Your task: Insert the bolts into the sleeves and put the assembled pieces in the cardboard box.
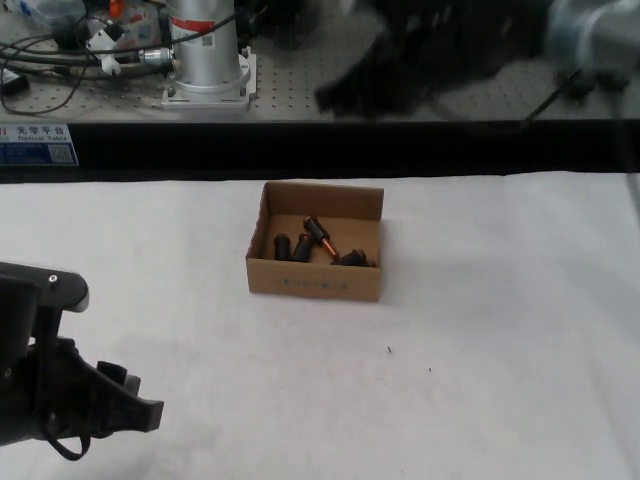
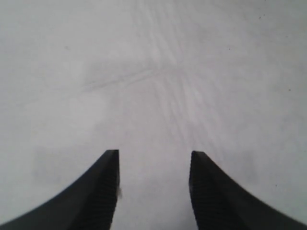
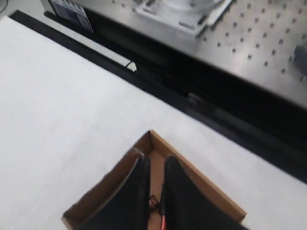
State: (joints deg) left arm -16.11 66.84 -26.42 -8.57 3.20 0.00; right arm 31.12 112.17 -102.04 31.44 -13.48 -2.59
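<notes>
Cardboard box (image 1: 315,280) sits mid-tabletop, nearer the far edge. Black sleeves (image 1: 292,247) and an orange-shanked bolt (image 1: 322,238) lie together on its floor. The left gripper (image 2: 154,155) hangs over the white cloth (image 1: 500,350) by the front left corner, fingers spread apart. The right gripper (image 3: 156,160) is above the box, fingers drawn nearly together with a thin slit between them.

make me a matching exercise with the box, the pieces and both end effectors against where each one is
Things: 1 left end effector; 2 right end effector; 3 cardboard box; 4 assembled pieces.
Places: a inside the box; b on the white cloth, mid-bench; c over bare cloth, open; d above the box.
Pairs: 1-c; 2-d; 3-b; 4-a.
</notes>
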